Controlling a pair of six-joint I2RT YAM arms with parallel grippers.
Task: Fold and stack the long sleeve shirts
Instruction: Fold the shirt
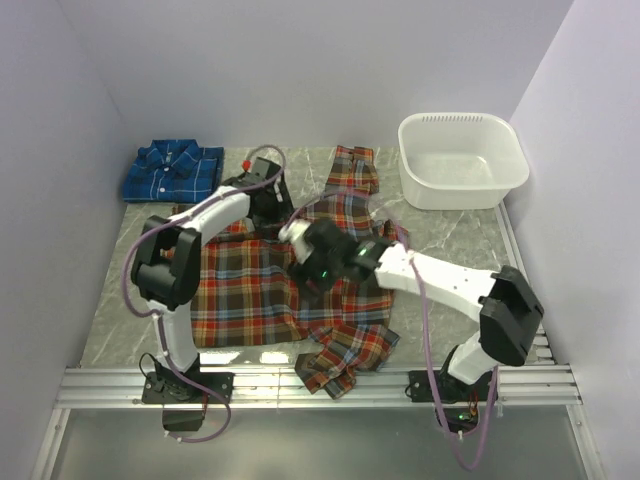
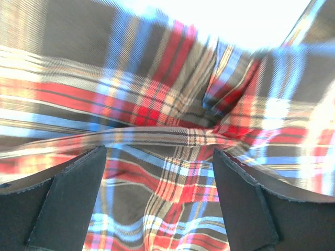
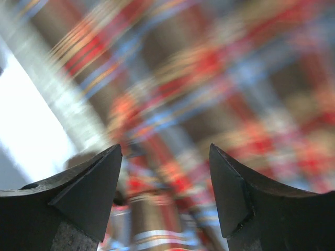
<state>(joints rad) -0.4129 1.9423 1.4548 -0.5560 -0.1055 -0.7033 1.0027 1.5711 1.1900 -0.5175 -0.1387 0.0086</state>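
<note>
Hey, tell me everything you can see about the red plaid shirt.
The red plaid shirt looks like soft woven flannel, red-orange checked with dark blue and white. It lies spread, rumpled and not yet folded, across the middle of the table. One sleeve stretches toward the far edge; another part is bunched at the near edge. The left gripper and right gripper are open close over it.

Pale lilac walls (image 1: 300, 70) enclose a grey marbled table (image 1: 455, 245) (metal rails (image 1: 100, 385) along its near edge).
</note>
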